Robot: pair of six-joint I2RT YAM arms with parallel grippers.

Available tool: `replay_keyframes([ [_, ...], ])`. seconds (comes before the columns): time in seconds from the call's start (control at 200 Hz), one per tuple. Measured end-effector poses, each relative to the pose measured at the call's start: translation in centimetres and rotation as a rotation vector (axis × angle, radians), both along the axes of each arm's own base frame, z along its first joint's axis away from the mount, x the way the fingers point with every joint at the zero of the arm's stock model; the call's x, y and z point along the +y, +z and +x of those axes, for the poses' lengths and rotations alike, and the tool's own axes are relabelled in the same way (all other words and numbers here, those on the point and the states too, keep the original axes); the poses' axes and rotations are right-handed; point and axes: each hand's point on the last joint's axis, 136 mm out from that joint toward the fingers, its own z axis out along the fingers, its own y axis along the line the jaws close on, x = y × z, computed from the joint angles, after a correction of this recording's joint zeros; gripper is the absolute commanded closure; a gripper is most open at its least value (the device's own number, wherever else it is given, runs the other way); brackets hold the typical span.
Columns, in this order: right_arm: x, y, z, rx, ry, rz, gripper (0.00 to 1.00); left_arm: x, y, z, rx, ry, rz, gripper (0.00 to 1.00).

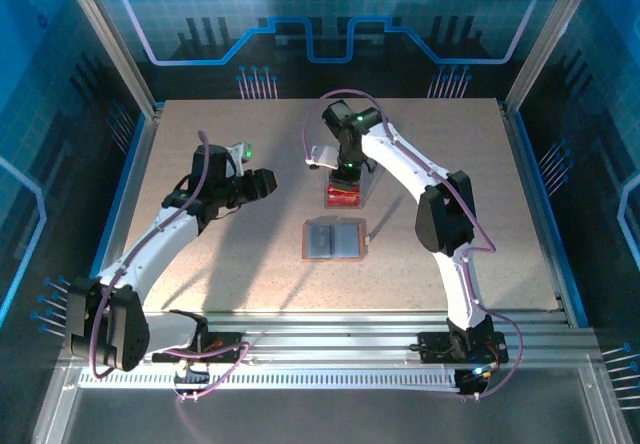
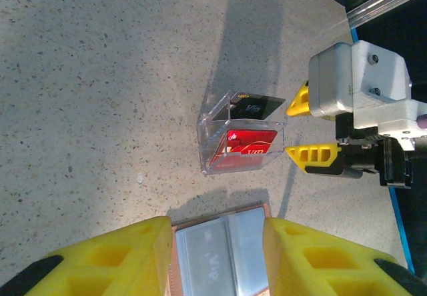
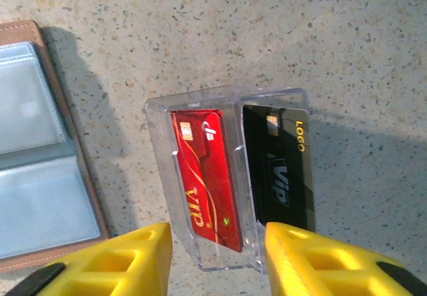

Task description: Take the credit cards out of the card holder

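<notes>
The card holder (image 1: 335, 239) lies spread flat near the middle of the table (image 1: 260, 274). Just behind it (farther from the arm bases, with a narrow gap between them) sits the tray (image 3: 157, 151), divided into 2 compartments side by side. The near card (image 3: 203, 176) leans in the compartment next to the holder, and the far card (image 3: 280, 176) leans in the one beyond it. The right gripper (image 1: 345, 176) hangs above the tray. The left gripper (image 1: 268, 182) is to the tray's left, well apart.
</notes>
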Motion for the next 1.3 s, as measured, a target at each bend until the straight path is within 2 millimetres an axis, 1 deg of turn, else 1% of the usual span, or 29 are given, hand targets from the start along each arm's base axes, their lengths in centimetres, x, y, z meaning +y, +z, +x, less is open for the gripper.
replay_keyframes([
  [0.06, 0.0, 0.0, 0.2, -0.01, -0.011, 0.002, 0.4, -0.1, -0.1, 0.0, 0.003, -0.004, -0.002, 0.59],
  [0.115, 0.1, 0.0, 0.5, -0.021, -0.014, 0.003, 0.37, -0.2, -0.3, 0.1, 0.007, -0.006, -0.003, 0.59],
  [0.175, 0.1, 0.0, 0.7, -0.029, -0.014, 0.005, 0.32, -0.3, -0.4, 0.1, 0.009, -0.008, -0.002, 0.59],
  [0.53, -0.2, 0.2, 1.5, -0.059, -0.029, 0.003, 0.3, -0.4, -0.4, 0.2, 0.01, -0.012, -0.002, 0.6],
  [0.925, -1.0, 0.1, 2.2, -0.076, -0.048, -0.016, 0.27, -0.4, -0.3, 0.3, 0.007, -0.012, -0.002, 0.6],
  [1.301, -1.7, -2.1, 2.6, -0.041, -0.065, -0.045, 0.25, -0.4, -0.3, 0.3, 0.007, -0.012, -0.002, 0.59],
])
